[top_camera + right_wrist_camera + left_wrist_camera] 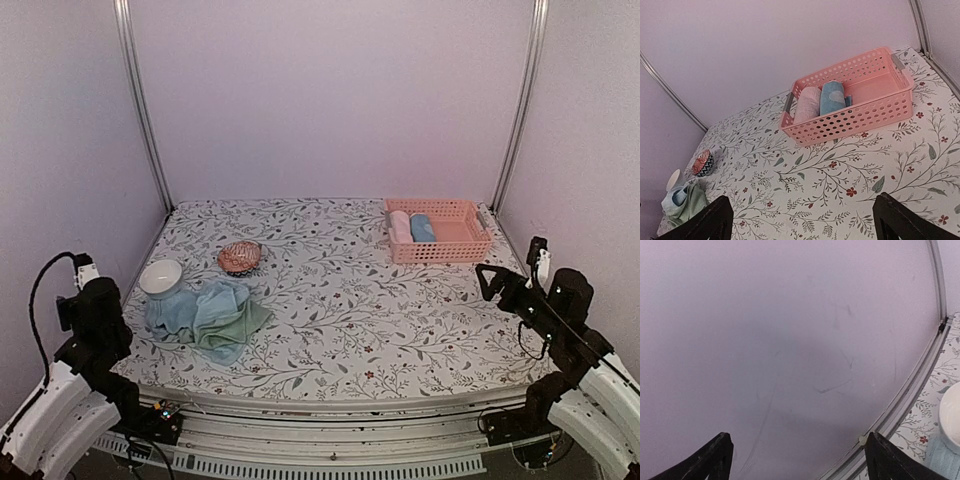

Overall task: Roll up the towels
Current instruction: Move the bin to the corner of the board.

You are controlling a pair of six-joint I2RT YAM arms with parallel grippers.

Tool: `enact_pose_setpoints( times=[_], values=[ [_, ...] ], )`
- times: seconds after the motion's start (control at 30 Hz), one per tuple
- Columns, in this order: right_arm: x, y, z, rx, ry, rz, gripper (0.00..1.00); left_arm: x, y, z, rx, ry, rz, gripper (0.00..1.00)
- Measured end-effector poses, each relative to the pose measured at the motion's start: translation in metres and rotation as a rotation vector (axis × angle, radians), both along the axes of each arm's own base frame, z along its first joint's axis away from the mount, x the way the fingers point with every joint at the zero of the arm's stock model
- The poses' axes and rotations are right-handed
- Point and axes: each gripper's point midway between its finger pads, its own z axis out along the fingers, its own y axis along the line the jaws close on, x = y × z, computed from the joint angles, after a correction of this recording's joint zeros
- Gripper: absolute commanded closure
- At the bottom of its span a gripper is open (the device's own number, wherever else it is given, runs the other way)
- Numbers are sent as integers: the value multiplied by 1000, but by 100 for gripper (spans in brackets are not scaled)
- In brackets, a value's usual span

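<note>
towels (205,318) rumpled, blue seemingly atop sage; left tool (797,450) and right tool (802,210) released

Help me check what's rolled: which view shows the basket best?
Right wrist: the basket is large, its pink roll and blue roll plain. Top view shows it small, far right; left wrist misses it.

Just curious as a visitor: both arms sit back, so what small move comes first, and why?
Probably the left arm reaches toward the crumpled towels beside the white bowl: they lie unrolled on its side, and its jaws stand open, empty.
</note>
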Motion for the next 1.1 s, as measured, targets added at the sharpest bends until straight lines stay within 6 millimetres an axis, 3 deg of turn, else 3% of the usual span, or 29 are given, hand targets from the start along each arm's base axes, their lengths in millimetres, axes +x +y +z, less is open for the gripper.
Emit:
enact_pose_setpoints(
  times=[0.17,0.33,0.4,0.53,0.63,0.83,0.97,1.1],
  values=[
    [36,-5,42,-119,18,2,1,58,-32,42,-69,2,-227,13],
    [81,-4,84,-236,3,62,10,120,-87,90,-145,-17,-503,18],
    [97,-1,97,-285,-12,107,23,142,-116,104,-171,-10,-618,19],
    [121,16,111,-384,-42,230,58,173,-185,117,-232,31,-851,22],
    [132,35,107,-451,-50,343,70,185,-245,113,-292,98,-1031,23],
    [138,90,64,-547,-23,603,74,177,-345,76,-423,317,-1268,22],
    [133,115,23,-571,35,737,78,165,-376,42,-502,475,-1302,22],
    [139,134,-9,-596,103,822,86,154,-380,2,-559,617,-1254,22]
  ],
)
